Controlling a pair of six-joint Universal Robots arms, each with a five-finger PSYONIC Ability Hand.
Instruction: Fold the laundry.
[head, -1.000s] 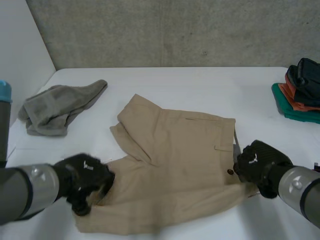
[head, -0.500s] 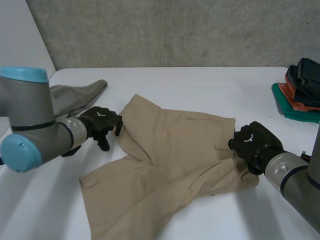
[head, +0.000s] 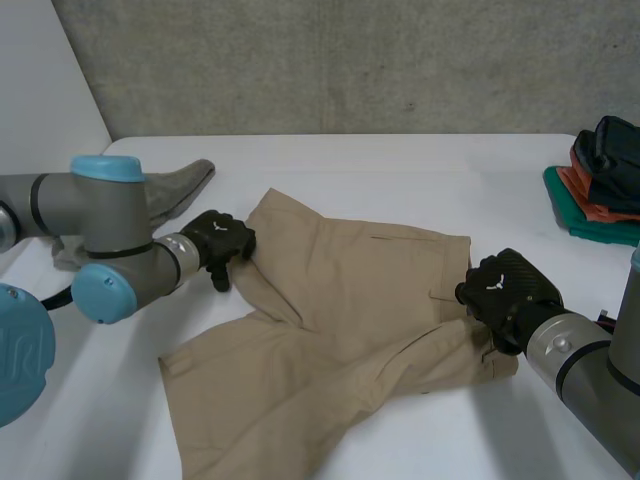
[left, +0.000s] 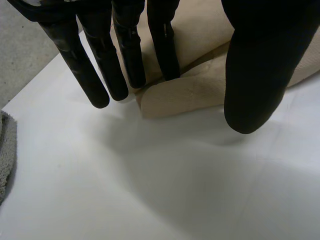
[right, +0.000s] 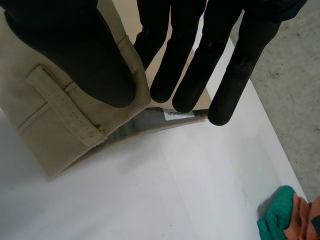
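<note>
One pair of tan shorts (head: 340, 300) mid-worktop (head: 400, 170), left hand (head: 222, 243) at ten o'clock, fingers straight over a leg hem, holding nothing; right hand (head: 505, 290) at three o'clock, pinching the waistband

left robot hand (head: 222, 243) moved up to far cuff of shorts (head: 340, 330)

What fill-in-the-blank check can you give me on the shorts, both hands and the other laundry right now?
1. The right hand pinches the shorts at the ____, thumb against fingers.
2. The left hand, at a leg hem, has its fingers ____, not curled.
3. The crumpled towel beyond the left arm is ____ in colour.
4. The stack of folded clothes lies at the table edge on the robot's ____ side.

Missing words: waistband; straight; grey; right.
</note>
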